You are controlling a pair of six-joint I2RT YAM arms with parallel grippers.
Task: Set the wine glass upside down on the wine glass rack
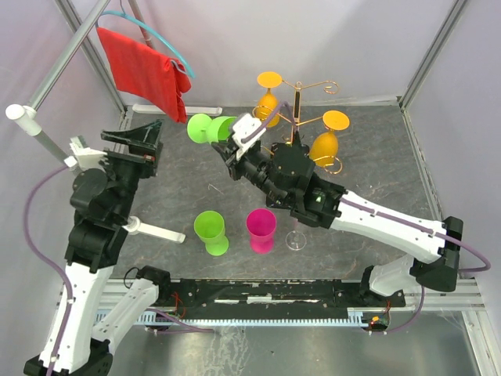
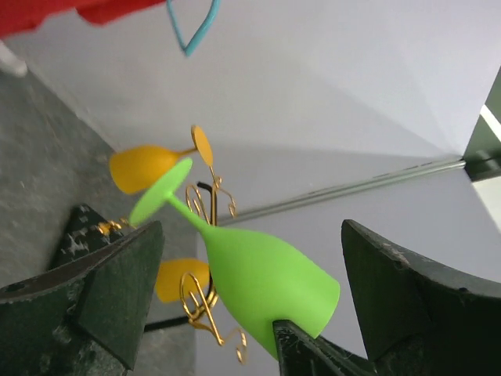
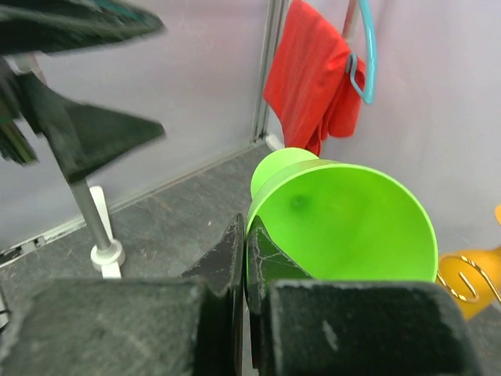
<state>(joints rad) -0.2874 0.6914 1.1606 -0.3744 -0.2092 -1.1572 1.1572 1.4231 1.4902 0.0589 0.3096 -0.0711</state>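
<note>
Currently: work surface is a dark grey mottled table [image 1: 376, 157] inside an enclosure w/ pale walls [image 1: 313, 39] and metal corner posts. A red cloth [image 1: 145, 70] hangs on a teal hanger [image 1: 168, 47] at rear left. The wine glass rack [image 1: 297, 102] stands at rear right; two orange glasses [image 1: 325, 145] hang on it, bowls down. A second green glass [image 1: 211, 233], a pink glass [image 1: 261, 229] and a clear glass [image 1: 295, 237] stand on the table near the front.

Right gripper [image 3: 246, 243]: jaws closed, pinching the rim wall of the green wine glass [image 1: 210, 128]. Glass is held off the table, tipped on its side, foot pointing away from the gripper, just left of the rack, not on it.

Left gripper [image 1: 145, 145]: jaws fully apart, holding nothing, facing the held glass from the left w/o contact.
</note>
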